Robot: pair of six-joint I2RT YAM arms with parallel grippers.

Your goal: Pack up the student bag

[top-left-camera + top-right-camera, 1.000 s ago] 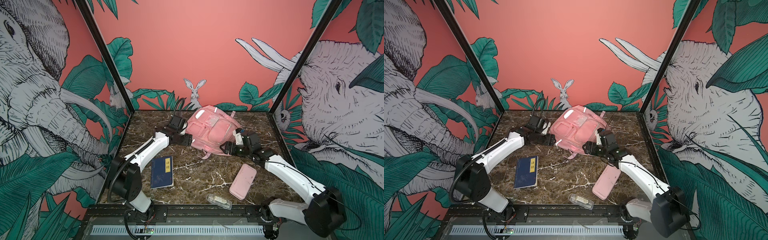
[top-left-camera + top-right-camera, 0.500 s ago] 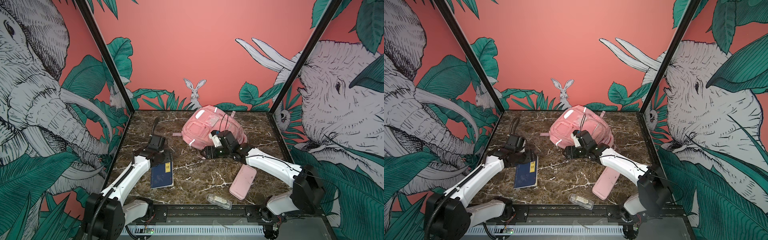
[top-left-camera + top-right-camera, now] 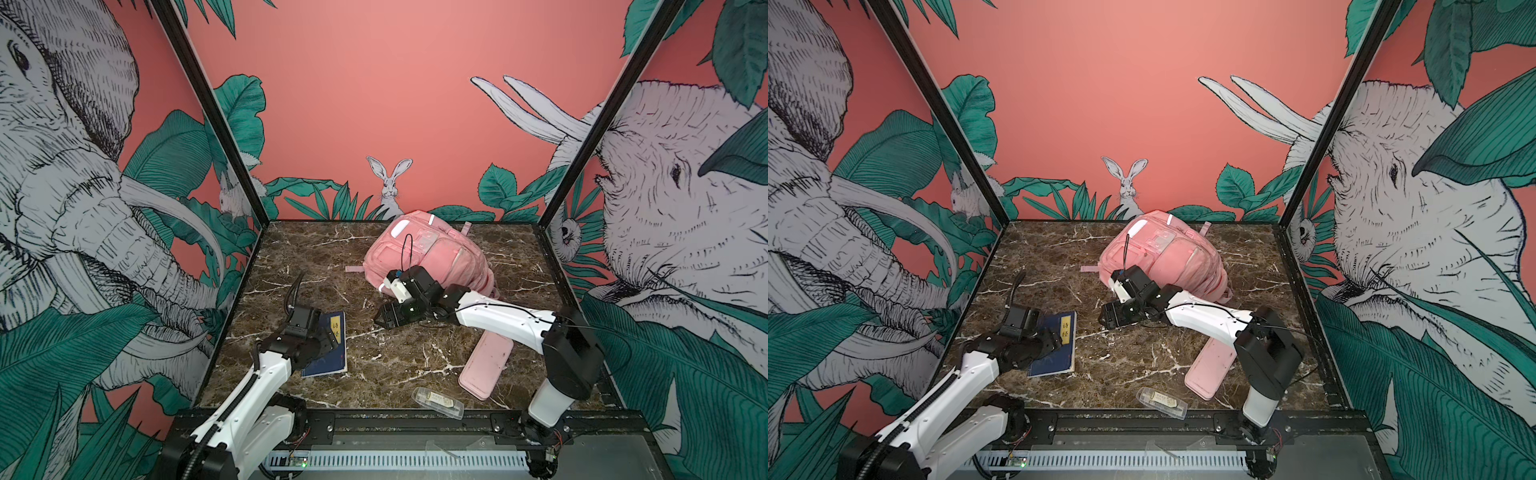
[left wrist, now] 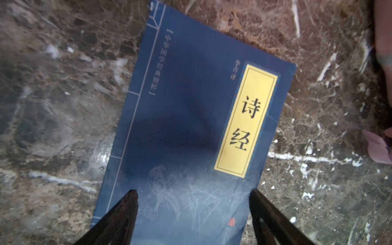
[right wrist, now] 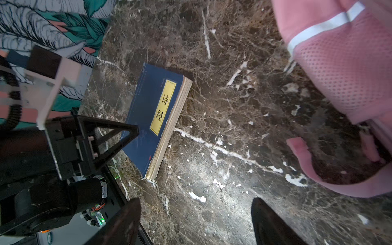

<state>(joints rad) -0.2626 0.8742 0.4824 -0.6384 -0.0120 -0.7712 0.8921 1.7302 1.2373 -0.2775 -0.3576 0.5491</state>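
The student bag, a large soft pink fabric backpack with zipped front pockets and small white reflective strips, lies slumped at the back of the dark brown marble-patterned tabletop, close to the rear wall and a little right of centre in both top views. A loose pink strap end trails from it onto the marble. The right gripper sits low in front of the bag, over bare marble between the bag and a thick dark blue paperback book with a yellow title label. Its jaws are spread wide with nothing between them, and the right wrist view shows only marble in the gap, with the bag's pink mesh side and a white strip close by. The left gripper is over the blue book, which lies flat on the left part of the table. In the left wrist view its two black fingers are released and spread above the book's near end, gripping nothing; whether the tips touch the cover I cannot tell. Toward the front right, a flat pink rounded-rectangle pencil case lies partly under the right arm, and just in front of it rests a small clear plastic box, apart from both grippers.
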